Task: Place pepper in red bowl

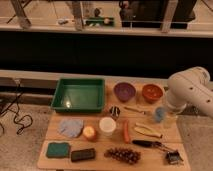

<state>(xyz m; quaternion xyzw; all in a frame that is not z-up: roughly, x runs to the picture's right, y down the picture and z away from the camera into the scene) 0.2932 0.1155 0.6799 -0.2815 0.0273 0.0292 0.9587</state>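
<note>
The pepper (126,131) is a slim orange-red piece lying on the wooden table (150,156), just right of the white cup (107,125). The red bowl (152,92) stands at the back right, next to the purple bowl (124,91). My white arm (189,91) hangs over the table's right edge. My gripper (167,117) sits below it, near a bluish cup (159,114), to the right of the pepper and in front of the red bowl. It holds nothing that I can see.
A green tray (79,94) stands at the back left. A pale yellowish piece (147,131), a round orange fruit (89,132), a grey-blue cloth (70,126), a green sponge (58,150), a dark block (83,154), grapes (123,154) and a dark utensil (150,144) lie around the pepper.
</note>
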